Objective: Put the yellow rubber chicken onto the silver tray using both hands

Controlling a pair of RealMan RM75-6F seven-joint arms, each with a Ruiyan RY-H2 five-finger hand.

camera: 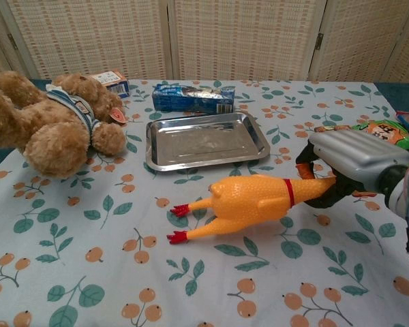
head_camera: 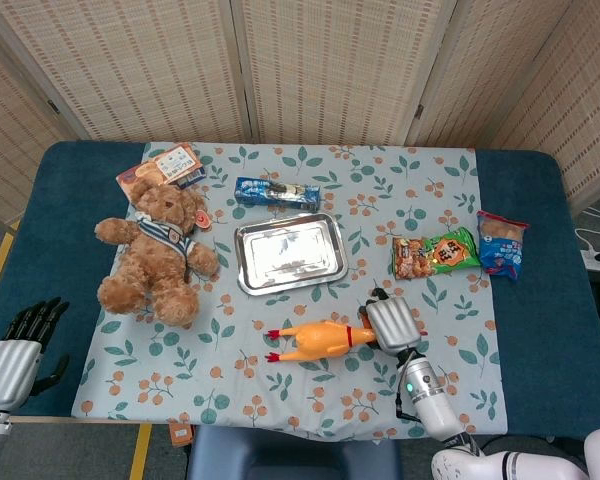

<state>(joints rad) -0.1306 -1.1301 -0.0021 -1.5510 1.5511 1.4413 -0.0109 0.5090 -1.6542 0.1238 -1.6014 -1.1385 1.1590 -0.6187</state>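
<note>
The yellow rubber chicken (camera: 249, 202) — red-footed, red-collared — hung just above the cloth near one silver tray (camera: 204, 140), its neck end gripped by the right hand (camera: 344, 165). The left hand (head_camera: 18, 350) was open — holding nothing.

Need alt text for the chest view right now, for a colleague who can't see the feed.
The right hand grips the head end of the yellow rubber chicken, its red feet pointing left, just in front of the empty silver tray. A teddy bear lies at left, a blue packet behind the tray.
</note>
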